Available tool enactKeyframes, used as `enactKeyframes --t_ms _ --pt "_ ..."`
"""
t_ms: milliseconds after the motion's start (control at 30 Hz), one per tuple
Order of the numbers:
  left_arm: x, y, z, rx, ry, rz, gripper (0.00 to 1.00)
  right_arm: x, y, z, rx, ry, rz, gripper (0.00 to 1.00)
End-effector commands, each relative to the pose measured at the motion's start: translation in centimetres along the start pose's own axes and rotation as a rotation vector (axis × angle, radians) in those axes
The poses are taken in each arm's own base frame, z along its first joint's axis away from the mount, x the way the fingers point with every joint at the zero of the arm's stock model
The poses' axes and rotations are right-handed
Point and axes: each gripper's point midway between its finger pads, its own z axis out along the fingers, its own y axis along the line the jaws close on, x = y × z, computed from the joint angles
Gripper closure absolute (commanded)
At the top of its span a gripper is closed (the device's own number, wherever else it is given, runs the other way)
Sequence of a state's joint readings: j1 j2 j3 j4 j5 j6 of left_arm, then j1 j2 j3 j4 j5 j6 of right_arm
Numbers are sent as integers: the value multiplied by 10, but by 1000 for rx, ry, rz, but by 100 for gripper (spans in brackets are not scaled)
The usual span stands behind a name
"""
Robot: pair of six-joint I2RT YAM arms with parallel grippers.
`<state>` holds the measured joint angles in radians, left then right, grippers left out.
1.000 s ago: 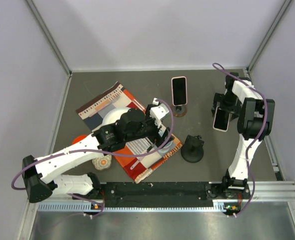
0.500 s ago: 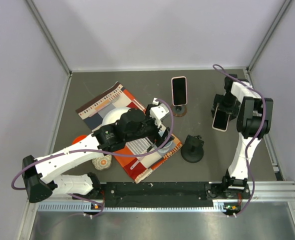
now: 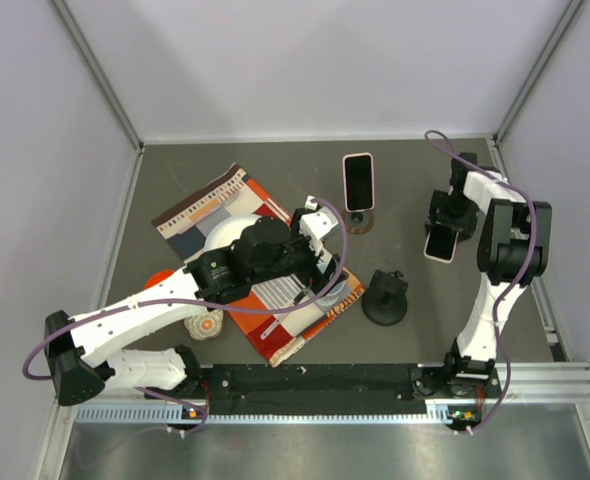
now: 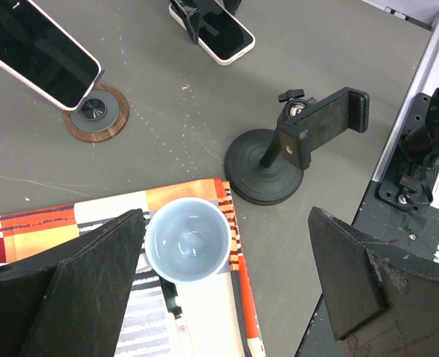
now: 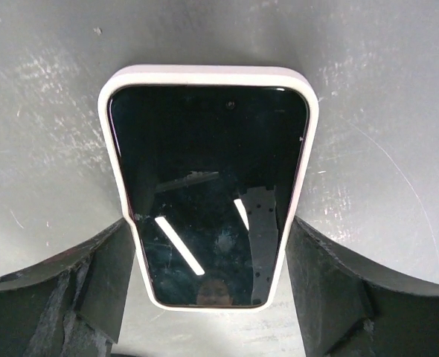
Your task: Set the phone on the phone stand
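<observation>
Grey, scuffed tabletop fills the floor of a pale-walled enclosure, with both arms reaching out from its near edge. Over at the right side, the right gripper has its two fingers pressed against the long edges of a pink-cased phone, gripping it by its lower half with the dark screen facing the wrist camera. The phone is still resting on the table. The black phone stand sits well apart from it, nearer the middle of the table: a round weighted base with a short stem and a clamp cradle tilted to one side, holding nothing. Farther back, a second phone leans on a small round wood-rimmed puck. The left gripper hangs above the corner of an orange, white and grey patterned cloth, its fingers spread wide and gripping nothing. Directly below it, a small pale blue-white cup stands upright on the cloth, just beside the base of the phone stand. A white dish lies farther along the cloth, partly hidden by the left arm, and a small round orange-and-white object rests on the table near the cloth's near edge.
</observation>
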<state>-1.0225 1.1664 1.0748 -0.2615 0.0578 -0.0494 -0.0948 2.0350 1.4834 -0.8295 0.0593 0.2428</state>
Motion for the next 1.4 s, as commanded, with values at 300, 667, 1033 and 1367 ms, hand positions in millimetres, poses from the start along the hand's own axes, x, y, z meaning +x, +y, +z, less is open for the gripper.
enactKeyframes --t_ms 300,667,1033,1367 --pt "-15 8 -3 -41 -56 8 4 14 1 19 -55 -33 -85 100" --pt "-11 8 0 -44 -48 4 4 -5 5 -6 -87 -158 -75 100" --pt "-10 10 1 -52 -47 2 4 -14 11 -37 -161 -252 -55 100" --pt "-20 22 -9 -110 -85 12 4 -38 19 -86 -250 -501 -44 100"
